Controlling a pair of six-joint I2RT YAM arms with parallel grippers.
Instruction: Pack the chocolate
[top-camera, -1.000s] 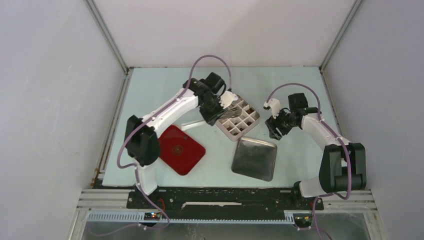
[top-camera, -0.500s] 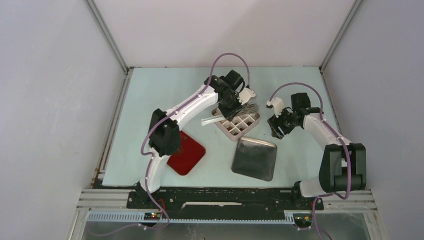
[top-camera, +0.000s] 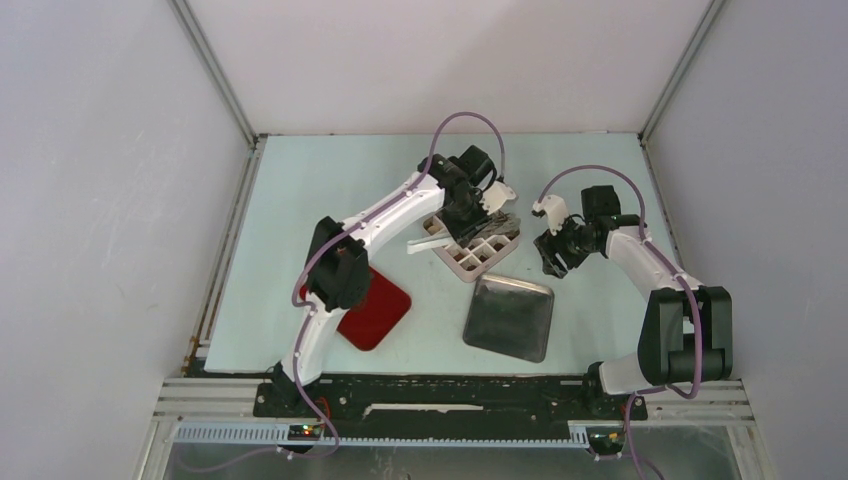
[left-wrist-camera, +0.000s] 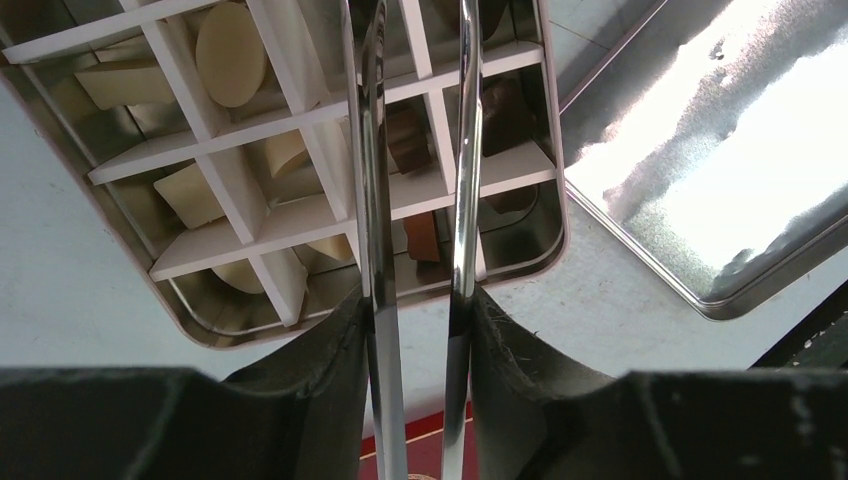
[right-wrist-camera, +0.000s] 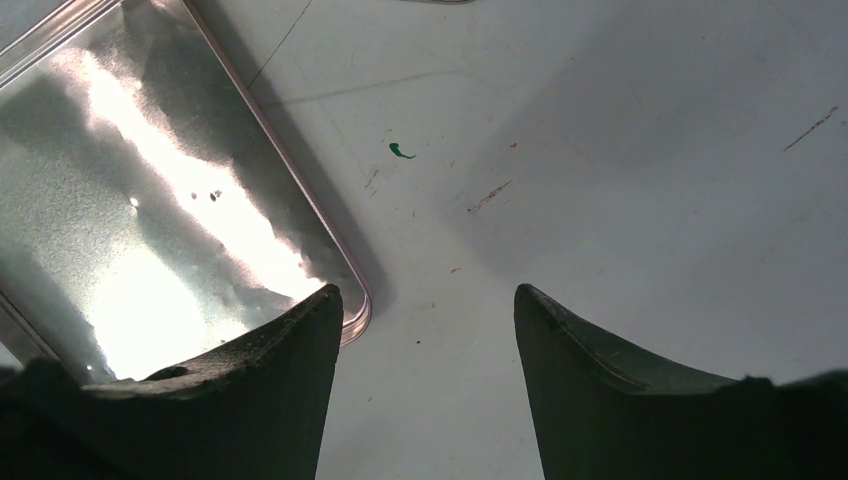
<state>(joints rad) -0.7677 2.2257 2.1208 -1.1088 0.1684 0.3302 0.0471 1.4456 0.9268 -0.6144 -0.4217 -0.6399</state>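
The left gripper (left-wrist-camera: 415, 322) is half closed, clamping the tongs (left-wrist-camera: 372, 200), whose arms reach over the divided box (left-wrist-camera: 200, 330). The chocolate (left-wrist-camera: 230, 55) lies in its compartments. At the box's three o'clock, the right gripper (right-wrist-camera: 428, 330) stands wide and empty above the table (right-wrist-camera: 620, 150), beside the lid (right-wrist-camera: 150, 200).

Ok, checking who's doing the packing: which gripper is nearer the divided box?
Left. The left gripper holds tongs right over the divided box; the right gripper hangs off to its right, above the table.
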